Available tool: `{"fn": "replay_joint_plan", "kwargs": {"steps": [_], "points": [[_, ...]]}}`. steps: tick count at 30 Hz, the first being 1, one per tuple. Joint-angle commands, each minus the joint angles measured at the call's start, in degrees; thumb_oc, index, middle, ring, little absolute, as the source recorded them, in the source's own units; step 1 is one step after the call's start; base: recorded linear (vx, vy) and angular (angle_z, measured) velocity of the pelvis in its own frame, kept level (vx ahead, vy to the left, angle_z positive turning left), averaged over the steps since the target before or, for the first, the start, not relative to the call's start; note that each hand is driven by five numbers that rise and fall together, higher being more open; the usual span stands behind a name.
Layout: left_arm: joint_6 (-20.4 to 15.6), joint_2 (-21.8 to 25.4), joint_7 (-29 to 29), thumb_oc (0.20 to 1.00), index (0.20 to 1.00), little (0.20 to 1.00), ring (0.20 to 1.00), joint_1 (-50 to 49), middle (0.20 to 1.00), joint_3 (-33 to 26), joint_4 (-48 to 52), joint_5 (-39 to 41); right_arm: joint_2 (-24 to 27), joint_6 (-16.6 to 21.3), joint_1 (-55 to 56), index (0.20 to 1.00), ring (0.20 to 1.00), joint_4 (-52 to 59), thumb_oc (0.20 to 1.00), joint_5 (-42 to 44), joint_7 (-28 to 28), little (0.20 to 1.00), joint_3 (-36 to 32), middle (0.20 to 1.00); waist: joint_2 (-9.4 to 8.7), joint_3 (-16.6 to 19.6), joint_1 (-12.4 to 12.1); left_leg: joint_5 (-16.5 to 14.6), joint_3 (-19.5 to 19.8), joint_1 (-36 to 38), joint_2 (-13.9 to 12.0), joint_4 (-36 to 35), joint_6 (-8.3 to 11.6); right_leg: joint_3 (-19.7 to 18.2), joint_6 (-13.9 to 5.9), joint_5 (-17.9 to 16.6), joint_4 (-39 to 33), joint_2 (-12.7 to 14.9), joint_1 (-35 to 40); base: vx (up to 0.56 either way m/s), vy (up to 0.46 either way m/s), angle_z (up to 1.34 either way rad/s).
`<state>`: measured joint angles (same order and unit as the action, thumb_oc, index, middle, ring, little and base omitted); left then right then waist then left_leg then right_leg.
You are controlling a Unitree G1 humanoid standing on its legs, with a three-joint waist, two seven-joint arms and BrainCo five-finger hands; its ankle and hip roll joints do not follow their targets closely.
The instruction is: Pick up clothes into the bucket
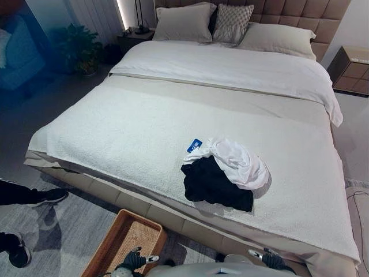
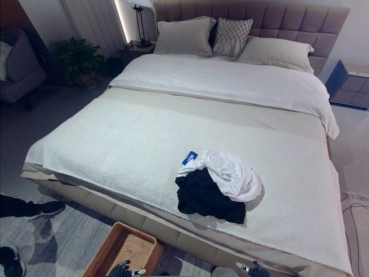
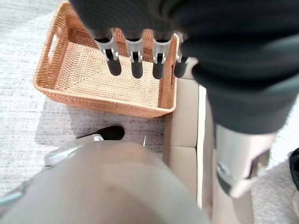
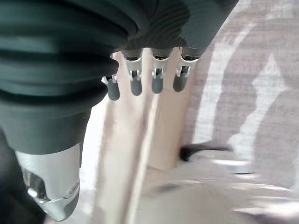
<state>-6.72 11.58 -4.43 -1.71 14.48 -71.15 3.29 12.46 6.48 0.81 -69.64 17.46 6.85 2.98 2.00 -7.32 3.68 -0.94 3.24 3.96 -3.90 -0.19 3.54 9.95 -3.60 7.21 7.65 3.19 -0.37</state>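
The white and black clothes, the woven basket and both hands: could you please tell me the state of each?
White garment: crumpled on the bed, partly overlapping the black one.
Black garment: bunched near the bed's foot edge.
Woven rattan basket: on the floor, empty.
Left hand: open, holding nothing.
Right hand: open, holding nothing.

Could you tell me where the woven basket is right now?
The rectangular orange woven basket sits on the grey carpet at the foot of the bed, to the robot's left.

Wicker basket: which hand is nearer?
Left. The left hand hangs right beside the wicker basket on the floor; the right hand is farther off, by the bed's foot.
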Motion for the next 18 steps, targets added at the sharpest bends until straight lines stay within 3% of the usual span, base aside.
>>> {"fn": "replay_joint_plan", "kwargs": {"steps": [1, 7, 13, 18], "points": [[-1.6, -2.2, -1.3, 1.000, 1.000, 1.000, 1.000, 1.6, 1.000, -0.4, 1.0, 1.6, 1.6, 4.1, -6.7, 1.000, 1.000, 5.6, 1.000, 5.9, 2.6, 1.000, -0.9, 1.000, -4.33, -0.7, 0.5, -0.7, 0.0, -4.0, 2.8, 1.8, 0.43, -2.2, -3.09, -6.2, -11.3, 2.5, 4.4, 0.00, 0.000, 0.00], [-2.0, -2.0, -3.0, 1.000, 1.000, 1.000, 1.000, 1.4, 1.000, 0.8, 4.4, 3.2, 5.8, 4.9, -12.2, 1.000, 1.000, 13.3, 1.000, 3.7, 6.4, 1.000, -0.5, 1.000, -4.11, -2.9, -0.2, -1.5, 0.2, -7.8, 3.8, 5.2, 0.01, -2.9, -3.05, -5.8, -8.6, 3.2, 1.0, -0.03, 0.008, 0.00], [-2.6, -1.5, -5.5, 1.000, 1.000, 1.000, 1.000, 2.1, 1.000, 3.3, 9.3, 3.9, 16.5, 3.1, -21.5, 1.000, 1.000, 18.7, 1.000, -8.3, 14.9, 1.000, 0.8, 1.000, -2.65, -7.1, -1.0, -2.1, 1.1, -12.5, 5.5, 8.5, -0.97, -4.0, -2.71, -4.5, -2.8, 4.2, -5.0, -0.04, 0.045, 0.02], [-3.0, -1.3, -7.4, 1.000, 1.000, 1.000, 1.000, 3.3, 1.000, 4.8, 12.3, 5.8, 18.7, 2.5, -27.7, 1.000, 1.000, 19.3, 1.000, -10.0, 19.4, 1.000, 1.7, 1.000, -2.15, -10.6, -1.4, -3.0, 0.8, -16.5, 5.9, 12.7, -1.57, -5.0, -2.73, -3.8, 1.5, 4.7, -9.7, -0.08, 0.064, -0.03]]}}
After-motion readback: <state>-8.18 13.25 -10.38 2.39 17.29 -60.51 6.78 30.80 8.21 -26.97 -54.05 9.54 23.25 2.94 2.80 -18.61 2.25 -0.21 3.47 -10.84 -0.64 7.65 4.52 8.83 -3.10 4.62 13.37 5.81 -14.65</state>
